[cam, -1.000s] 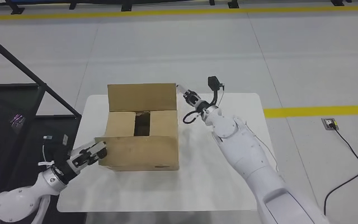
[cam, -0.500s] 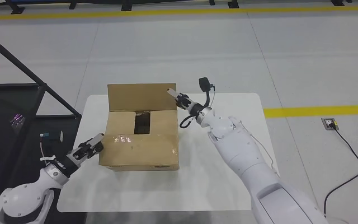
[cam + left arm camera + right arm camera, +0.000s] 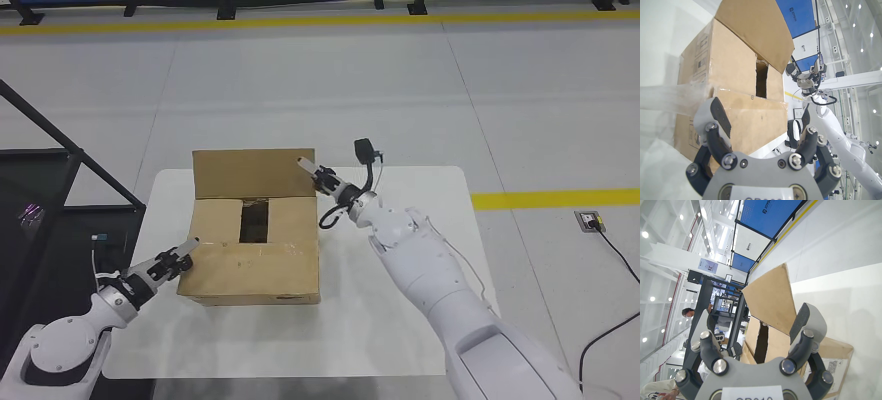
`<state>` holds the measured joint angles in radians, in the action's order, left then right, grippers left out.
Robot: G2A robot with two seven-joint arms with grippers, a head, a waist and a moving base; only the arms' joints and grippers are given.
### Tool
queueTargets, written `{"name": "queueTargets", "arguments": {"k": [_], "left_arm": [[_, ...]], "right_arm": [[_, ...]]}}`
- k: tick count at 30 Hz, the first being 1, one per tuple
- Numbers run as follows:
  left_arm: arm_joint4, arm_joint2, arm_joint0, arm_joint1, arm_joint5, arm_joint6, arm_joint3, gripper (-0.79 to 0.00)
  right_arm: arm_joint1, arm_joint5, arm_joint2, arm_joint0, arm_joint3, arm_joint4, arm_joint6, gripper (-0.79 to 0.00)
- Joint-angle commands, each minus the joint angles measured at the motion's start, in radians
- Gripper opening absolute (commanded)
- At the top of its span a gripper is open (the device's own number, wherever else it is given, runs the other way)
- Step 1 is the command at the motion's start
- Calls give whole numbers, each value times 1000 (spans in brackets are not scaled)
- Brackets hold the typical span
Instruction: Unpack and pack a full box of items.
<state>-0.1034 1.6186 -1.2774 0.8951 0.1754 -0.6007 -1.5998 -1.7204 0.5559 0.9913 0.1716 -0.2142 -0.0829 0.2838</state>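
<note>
At the left of the worktop (image 3: pixel 400 330), the left gripper (image 3: pixel 185 255) sits at the near left corner of the cardboard box (image 3: pixel 255 265), jaws spread, gripping nothing. The box stands mid-worktop with its far flap raised. The right gripper (image 3: pixel 312 168) is at that flap's right edge, jaws released, perhaps touching it.

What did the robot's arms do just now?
The right gripper slid left to the raised far flap. The left gripper shifted slightly at the near-left corner of the box. Both are open, holding nothing; the box stayed put.
</note>
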Motion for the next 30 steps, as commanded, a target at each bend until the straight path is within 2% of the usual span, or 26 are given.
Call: {"name": "queueTargets", "arguments": {"k": [1, 20, 23, 30], "left_arm": [[3, 2, 0, 0, 2, 0, 2, 0], [3, 2, 0, 1, 2, 0, 3, 0], [-35, 74, -64, -1, 67, 32, -56, 0], [-118, 241, -189, -3, 108, 54, -207, 0]], "right_arm": [[-2, -18, -8, -2, 5, -30, -55, 0], [-3, -22, -10, -2, 5, -37, -68, 0], [-3, -22, -10, -2, 5, -37, -68, 0], [-3, -22, -10, -2, 5, -37, -68, 0]]}}
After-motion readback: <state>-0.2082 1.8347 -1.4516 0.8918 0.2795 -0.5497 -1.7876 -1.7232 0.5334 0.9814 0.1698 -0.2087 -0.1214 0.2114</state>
